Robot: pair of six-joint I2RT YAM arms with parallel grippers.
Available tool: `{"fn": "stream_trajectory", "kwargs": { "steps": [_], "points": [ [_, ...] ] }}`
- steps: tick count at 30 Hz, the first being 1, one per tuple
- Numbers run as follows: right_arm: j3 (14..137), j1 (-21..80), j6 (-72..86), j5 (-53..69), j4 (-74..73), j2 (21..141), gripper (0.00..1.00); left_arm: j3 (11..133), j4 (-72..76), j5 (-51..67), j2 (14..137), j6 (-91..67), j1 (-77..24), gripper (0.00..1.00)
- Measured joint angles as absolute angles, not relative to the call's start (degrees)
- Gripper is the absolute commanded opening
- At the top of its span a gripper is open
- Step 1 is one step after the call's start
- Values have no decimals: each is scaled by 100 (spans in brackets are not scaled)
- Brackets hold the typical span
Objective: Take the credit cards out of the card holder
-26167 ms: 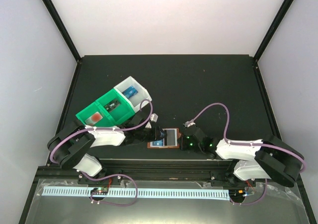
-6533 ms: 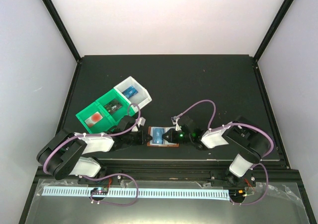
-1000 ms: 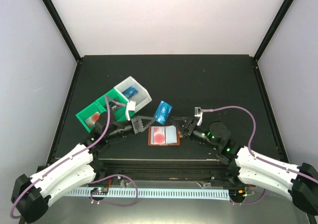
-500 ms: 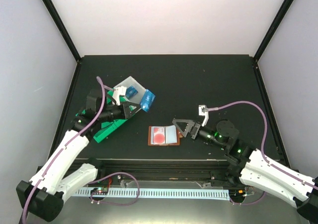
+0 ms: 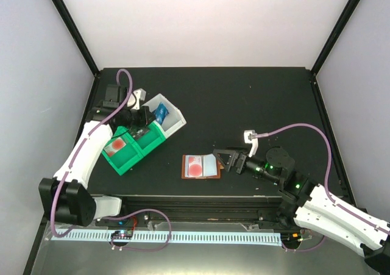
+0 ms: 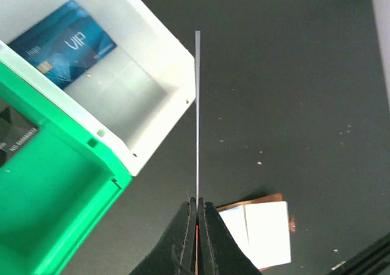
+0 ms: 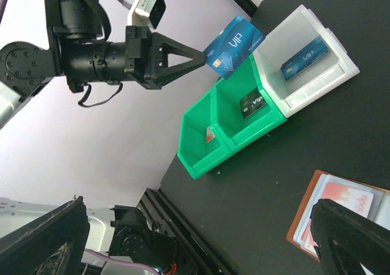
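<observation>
One black table (image 5: 256, 104) carries everything. Green-and-white bin tray (image 5: 131, 146), three compartments in a row, lies at 10 o'clock from the card holder (image 5: 201, 165).

Left gripper (image 7: 203, 54) hangs above the tray's white end, jaws pinched shut on a blue card (image 7: 234, 39). The left wrist view shows that card edge-on, a thin line rising from between the closed fingers (image 6: 210, 238).

Right gripper (image 5: 219, 157) sits at 3 o'clock from the holder, just beside it, jaws spread wide with nothing between them.

Holder lies open and flat on the table, a red card (image 5: 194, 164) in its left pocket.

Second blue card (image 6: 61, 46) lies in the white compartment. Dark card (image 7: 251, 104) is in the middle green one, and the other red card (image 5: 116, 145) is in the end green one.
</observation>
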State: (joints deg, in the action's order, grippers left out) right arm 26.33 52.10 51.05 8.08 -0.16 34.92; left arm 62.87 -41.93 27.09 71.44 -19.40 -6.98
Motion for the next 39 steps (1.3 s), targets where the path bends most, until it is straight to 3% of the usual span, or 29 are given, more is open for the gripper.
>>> {"fn": "stream_trajectory", "kwargs": {
  "steps": [21, 39],
  "points": [
    [2851, 5203, 4941, 639, -178, 3592, 100, 8136, -4477, 2023, 9806, -1002, -633, 1],
    [2860, 5196, 4908, 454, -187, 3708, 100, 8420, -4556, 1439, 10632, -878, -631, 2]
  ]
}}
